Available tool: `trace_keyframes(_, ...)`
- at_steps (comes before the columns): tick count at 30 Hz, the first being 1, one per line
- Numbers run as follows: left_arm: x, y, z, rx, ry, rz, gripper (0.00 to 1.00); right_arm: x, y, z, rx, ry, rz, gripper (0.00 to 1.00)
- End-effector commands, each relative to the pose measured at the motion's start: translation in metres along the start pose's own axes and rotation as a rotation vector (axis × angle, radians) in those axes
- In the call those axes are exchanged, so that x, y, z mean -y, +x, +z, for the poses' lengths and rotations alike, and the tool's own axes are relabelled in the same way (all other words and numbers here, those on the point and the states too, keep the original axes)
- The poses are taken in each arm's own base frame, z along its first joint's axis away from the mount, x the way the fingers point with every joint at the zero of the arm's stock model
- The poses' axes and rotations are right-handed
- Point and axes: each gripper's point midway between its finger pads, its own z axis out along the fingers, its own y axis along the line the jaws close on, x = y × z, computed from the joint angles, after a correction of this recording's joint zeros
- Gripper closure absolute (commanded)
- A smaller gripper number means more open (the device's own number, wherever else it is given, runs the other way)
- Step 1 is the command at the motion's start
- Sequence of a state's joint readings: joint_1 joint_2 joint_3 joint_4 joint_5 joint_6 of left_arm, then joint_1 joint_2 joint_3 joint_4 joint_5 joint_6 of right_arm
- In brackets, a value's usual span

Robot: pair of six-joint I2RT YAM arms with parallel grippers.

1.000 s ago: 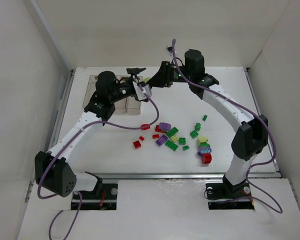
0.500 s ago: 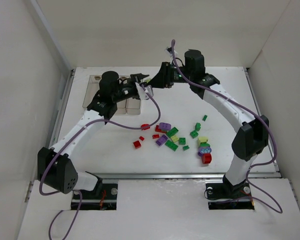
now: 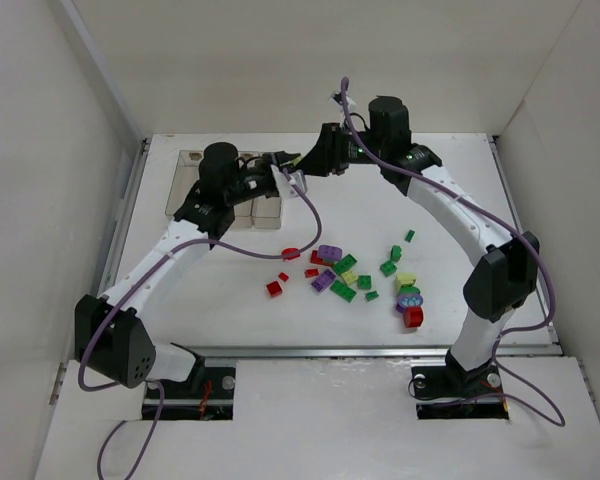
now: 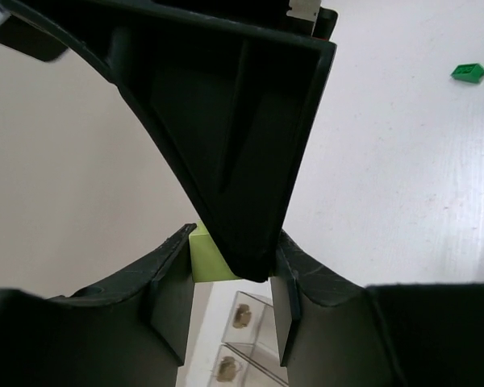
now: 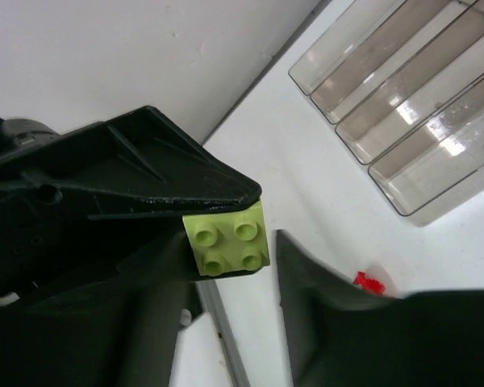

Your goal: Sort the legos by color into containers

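Note:
A pale yellow-green lego (image 5: 227, 238), studs toward the right wrist camera, hangs in the air at the back of the table where both grippers meet. My left gripper (image 3: 283, 160) is shut on it: in the left wrist view the lego (image 4: 205, 253) sits against my left finger, with a finger of the right gripper in front of it. My right gripper (image 3: 304, 163) stands open around the lego, a gap showing at one side. The clear containers (image 3: 192, 160) lie under the left arm, seen also as containers (image 5: 403, 105) in the right wrist view. The other legos (image 3: 345, 270) are scattered mid-table.
A red brick (image 3: 274, 288) lies left of the pile, and a stacked yellow, purple and red group (image 3: 411, 300) lies at its right. A lone green brick (image 3: 409, 236) sits further back. White walls enclose the table on three sides.
My left gripper closed on the pale lego. The right gripper's jaws have opened off it.

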State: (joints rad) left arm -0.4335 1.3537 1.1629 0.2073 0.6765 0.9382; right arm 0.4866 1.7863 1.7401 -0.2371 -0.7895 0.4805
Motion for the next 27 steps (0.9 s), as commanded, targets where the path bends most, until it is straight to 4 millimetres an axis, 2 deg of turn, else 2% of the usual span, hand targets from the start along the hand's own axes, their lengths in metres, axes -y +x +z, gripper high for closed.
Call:
trace_keyframes(1,-0.023,-0.015,-0.008,0.000,-0.080,-0.010,1.00,-0.026,0.001,0.000,-0.023,-0.060,-0.065,0.43)
trace_keyframes(2,-0.026,-0.011,-0.010,-0.022,-0.101,-0.032,1.00,-0.025,0.003,0.000,-0.029,-0.057,-0.058,0.06)
trace_keyframes(3,-0.021,-0.003,-0.008,-0.048,-0.092,-0.071,1.00,-0.018,0.003,0.001,-0.020,-0.025,-0.052,0.00)
trace_keyframes(4,-0.019,0.006,-0.009,-0.071,-0.097,-0.134,1.00,-0.019,0.001,-0.001,-0.013,-0.011,-0.052,0.00)
trace_keyframes(5,-0.025,0.015,-0.014,-0.101,-0.132,-0.171,1.00,-0.013,-0.002,-0.003,0.001,0.010,-0.050,0.00)
trace_keyframes(8,-0.016,0.066,-0.019,-0.227,-0.167,-0.392,1.00,0.024,-0.013,-0.018,0.065,0.177,0.011,0.00)
trace_keyframes(9,-0.019,0.081,-0.022,-0.278,-0.198,-0.433,1.00,0.031,-0.019,-0.026,0.097,0.219,0.027,0.00)
trace_keyframes(10,-0.017,0.095,-0.025,-0.322,-0.207,-0.475,1.00,0.053,-0.030,-0.040,0.147,0.302,0.053,0.00)
trace_keyframes(11,-0.010,0.117,-0.022,-0.370,-0.207,-0.512,1.00,0.064,-0.029,-0.050,0.165,0.353,0.081,0.00)
trace_keyframes(12,-0.004,0.132,-0.023,-0.422,-0.220,-0.539,1.00,0.074,-0.031,-0.058,0.186,0.404,0.090,0.00)
trace_keyframes(13,-0.004,0.141,-0.021,-0.445,-0.229,-0.542,1.00,0.095,-0.034,-0.068,0.222,0.505,0.103,0.00)
trace_keyframes(14,0.002,0.158,-0.018,-0.491,-0.236,-0.564,1.00,0.107,-0.029,-0.080,0.217,0.574,0.113,0.00)
trace_keyframes(15,0.008,0.166,-0.016,-0.506,-0.224,-0.574,1.00,0.114,-0.026,-0.084,0.215,0.618,0.111,0.00)
trace_keyframes(17,0.007,0.178,-0.011,-0.528,-0.230,-0.569,0.94,0.137,-0.021,-0.102,0.211,0.715,0.117,0.00)
trace_keyframes(18,0.011,0.188,-0.006,-0.536,-0.221,-0.563,0.93,0.144,-0.014,-0.107,0.194,0.744,0.125,0.00)
trace_keyframes(19,0.009,0.195,-0.006,-0.550,-0.243,-0.556,0.92,0.156,-0.003,-0.111,0.160,0.776,0.142,0.00)
trace_keyframes(20,0.004,0.197,-0.003,-0.541,-0.265,-0.543,0.92,0.163,-0.001,-0.118,0.161,0.794,0.156,0.00)
trace_keyframes(22,0.013,0.214,0.001,-0.569,-0.251,-0.546,0.90,0.178,0.020,-0.126,0.121,0.829,0.202,0.00)
trace_keyframes(23,0.012,0.222,0.000,-0.594,-0.274,-0.529,0.89,0.182,0.027,-0.129,0.107,0.854,0.213,0.00)
trace_keyframes(24,0.011,0.223,0.004,-0.602,-0.280,-0.524,0.87,0.193,0.032,-0.136,0.097,0.921,0.212,0.00)
trace_keyframes(25,0.019,0.235,0.004,-0.631,-0.273,-0.532,0.85,0.201,0.039,-0.146,0.086,0.971,0.228,0.00)
trace_keyframes(27,0.015,0.238,0.008,-0.642,-0.276,-0.533,0.76,0.214,0.060,-0.160,0.033,1.077,0.260,0.00)
